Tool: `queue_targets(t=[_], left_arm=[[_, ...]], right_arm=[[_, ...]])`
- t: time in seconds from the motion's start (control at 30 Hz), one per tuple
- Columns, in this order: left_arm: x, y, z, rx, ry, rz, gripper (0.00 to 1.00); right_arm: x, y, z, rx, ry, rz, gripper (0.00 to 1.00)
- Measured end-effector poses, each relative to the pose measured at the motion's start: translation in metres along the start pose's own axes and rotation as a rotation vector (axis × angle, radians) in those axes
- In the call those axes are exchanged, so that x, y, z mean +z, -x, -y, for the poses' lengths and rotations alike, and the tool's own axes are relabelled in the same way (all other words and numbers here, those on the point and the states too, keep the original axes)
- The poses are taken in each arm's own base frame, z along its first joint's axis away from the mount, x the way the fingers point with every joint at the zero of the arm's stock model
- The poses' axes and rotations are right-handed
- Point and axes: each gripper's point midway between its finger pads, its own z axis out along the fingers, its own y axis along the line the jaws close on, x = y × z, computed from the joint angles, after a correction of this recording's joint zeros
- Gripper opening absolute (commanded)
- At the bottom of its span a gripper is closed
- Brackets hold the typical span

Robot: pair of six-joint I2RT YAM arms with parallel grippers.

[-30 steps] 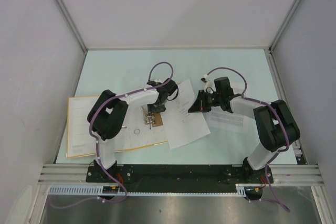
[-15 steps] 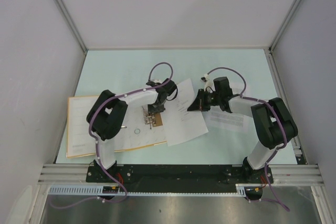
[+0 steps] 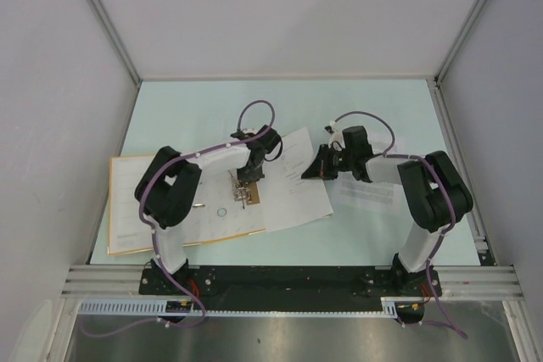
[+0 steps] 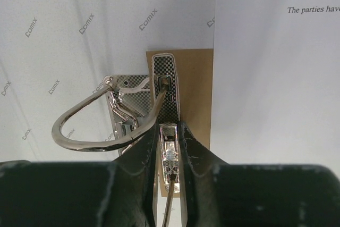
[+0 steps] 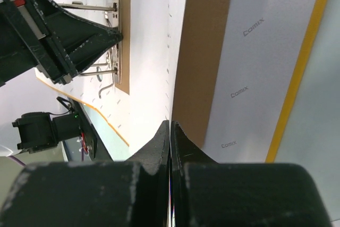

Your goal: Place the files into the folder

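Where the folder [image 3: 127, 209] lay open and flat at the near left of the table [image 3: 204, 108], its whitish lining faced up and its ring clip [image 3: 243, 195] stood on the right leaf. Directly over that clip, the left gripper [image 4: 168, 128] pointed down, its jaws drawn in against both sides of the lever [image 4: 166, 86] and gripping it. Just to the right of the clip lay the files [image 3: 295, 184]: a printed sheet whose left margin overlapped the folder's right leaf and part of the brown backing patch [image 4: 194, 94], yet stopped short of the rings. Its long axis ran roughly near to far, leaning slightly rightward at the near end, so about parallel to the clip's own length. A little farther off, the right gripper [image 5: 170, 125] was clamped tight on the sheet's right-hand long edge, holding it. The files thus lay to the left of that pincer, between it and the clip. The right arm was the nearer to the sheet, the left to the rings. The coming move probably called for a leftward carry of the margin onto the rings.
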Motion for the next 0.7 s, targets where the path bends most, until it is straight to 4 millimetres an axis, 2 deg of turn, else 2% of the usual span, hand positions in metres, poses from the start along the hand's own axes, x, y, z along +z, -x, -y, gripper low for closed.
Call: queue_targets(t=[0.37, 0.7], left_arm=[[-0.002, -0.002, 0.001, 0.011, -0.022, -0.016, 0.0], [-0.008, -0.006, 0.004, 0.036, -0.088, -0.049, 0.0]], right_arm=[[0.014, -0.014, 0.007, 0.008, -0.022, -0.034, 0.0], [0.015, -0.009, 0.017, 0.014, -0.078, -0.005, 0.0]])
